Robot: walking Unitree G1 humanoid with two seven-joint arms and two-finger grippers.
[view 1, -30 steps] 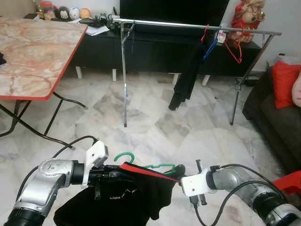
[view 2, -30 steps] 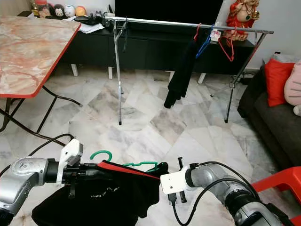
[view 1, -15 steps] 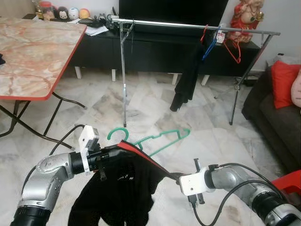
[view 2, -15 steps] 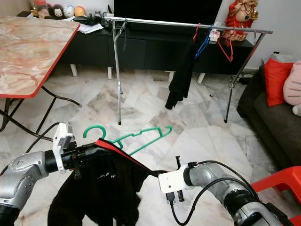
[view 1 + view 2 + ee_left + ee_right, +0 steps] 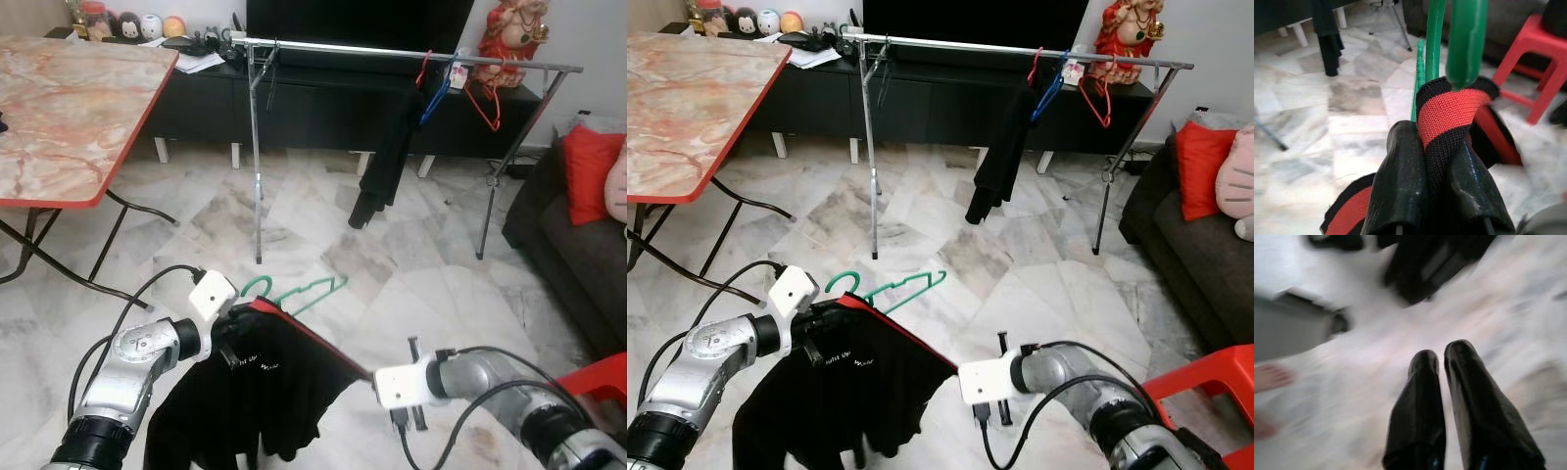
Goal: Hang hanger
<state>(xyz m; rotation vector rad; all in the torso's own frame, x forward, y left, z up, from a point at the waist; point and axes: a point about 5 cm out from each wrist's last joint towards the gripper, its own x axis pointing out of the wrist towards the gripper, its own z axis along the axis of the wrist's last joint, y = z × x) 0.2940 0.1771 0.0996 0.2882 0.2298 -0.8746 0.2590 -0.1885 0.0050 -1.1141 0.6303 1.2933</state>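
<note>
The left pincer [image 5: 1432,161] is clamped on the red-and-black collar of a black garment [image 5: 265,387], with the neck of the green hanger [image 5: 299,292] rising just past its fingertips. Seen from the head, the hanger sits low in front of the robot, its hook beside the left wrist and its bar tilted up and away over the marble floor [image 5: 323,255], while the garment droops from it toward the floor. The right pincer [image 5: 1447,377] hangs lower on the right with its two black fingers pressed together, gripping nothing, above blurred floor. Well beyond, a metal clothes rail [image 5: 392,51] spans the room before a dark TV cabinet, carrying a dark garment [image 5: 387,157] and red and blue hangers [image 5: 460,88]. A marble-patterned table [image 5: 59,117] stands at the left.
</note>
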